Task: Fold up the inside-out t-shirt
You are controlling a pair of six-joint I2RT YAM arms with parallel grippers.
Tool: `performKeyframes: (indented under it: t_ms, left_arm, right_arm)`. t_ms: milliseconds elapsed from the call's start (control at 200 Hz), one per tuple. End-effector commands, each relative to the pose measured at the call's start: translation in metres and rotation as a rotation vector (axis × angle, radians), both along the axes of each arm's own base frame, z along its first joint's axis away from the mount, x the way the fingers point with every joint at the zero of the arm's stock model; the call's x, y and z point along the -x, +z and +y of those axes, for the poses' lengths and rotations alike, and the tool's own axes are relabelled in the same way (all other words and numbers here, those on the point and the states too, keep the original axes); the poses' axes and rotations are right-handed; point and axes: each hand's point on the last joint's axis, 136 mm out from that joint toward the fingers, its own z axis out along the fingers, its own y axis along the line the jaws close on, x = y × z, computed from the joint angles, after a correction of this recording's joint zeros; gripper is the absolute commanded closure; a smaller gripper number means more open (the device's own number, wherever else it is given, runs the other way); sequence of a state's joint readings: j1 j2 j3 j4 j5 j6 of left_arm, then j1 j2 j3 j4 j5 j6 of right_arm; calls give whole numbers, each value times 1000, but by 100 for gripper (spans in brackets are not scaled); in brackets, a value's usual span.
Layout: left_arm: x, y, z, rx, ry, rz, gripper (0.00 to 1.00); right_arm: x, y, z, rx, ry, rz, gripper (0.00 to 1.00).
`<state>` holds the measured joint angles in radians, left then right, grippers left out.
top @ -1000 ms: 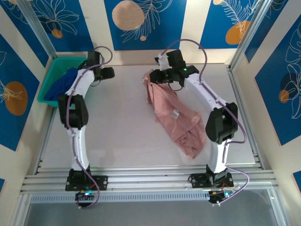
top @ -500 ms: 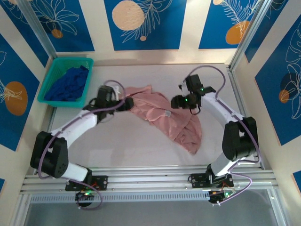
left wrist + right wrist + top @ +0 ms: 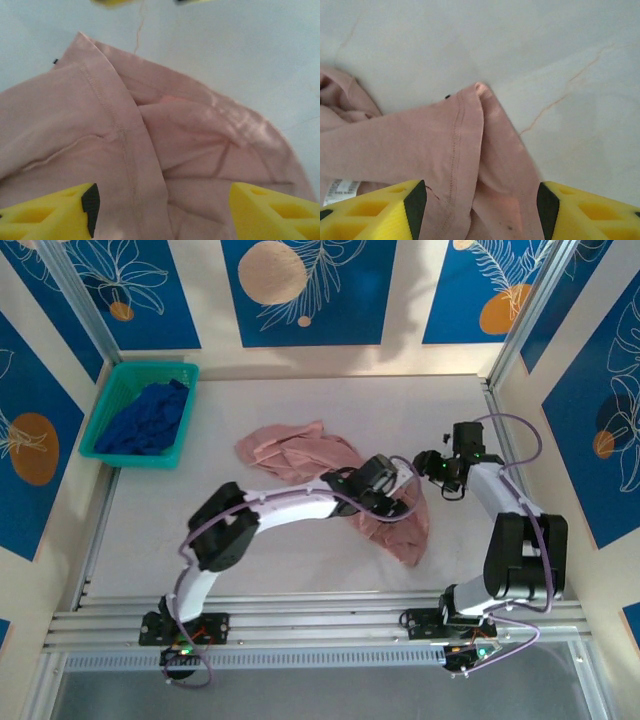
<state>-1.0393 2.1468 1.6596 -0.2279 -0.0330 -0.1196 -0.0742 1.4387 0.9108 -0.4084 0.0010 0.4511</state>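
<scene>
The inside-out t-shirt (image 3: 290, 452) lies crumpled across the middle of the table, dusty pink with its seams showing. My left gripper (image 3: 400, 503) reaches far over to the shirt's right part. Its jaws stand open just above a folded seam (image 3: 125, 145), and the yellow fingertips (image 3: 50, 212) straddle the cloth. My right gripper (image 3: 424, 466) is at the shirt's right edge, open, with a hemmed corner (image 3: 470, 130) lying between its fingers (image 3: 592, 210). A white label (image 3: 340, 190) shows on the cloth beside the right gripper's left finger.
A teal basket (image 3: 150, 365) holding a dark blue garment (image 3: 148, 418) stands at the back left corner. Metal frame posts and rails border the table on both sides and along the near edge. Bare tabletop (image 3: 250, 540) lies on the near left.
The right gripper has let go of the shirt's top and moved to its right edge. The left arm swung from the basket across to the shirt. The shirt now lies spread further left.
</scene>
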Motion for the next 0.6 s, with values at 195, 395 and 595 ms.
performKeyframes:
  t_ms: [195, 395, 595]
  left_arm:
    - [-42, -61, 6, -338, -6, -101, 47]
    - [-54, -57, 5, -332, 12, -102, 69]
    - [-63, -29, 7, -208, 34, -32, 88]
  right_arm:
    - [21, 8, -16, 2, -98, -64, 38]
    - [31, 5, -9, -14, -79, -54, 38]
    - [43, -6, 10, -34, -26, -13, 38]
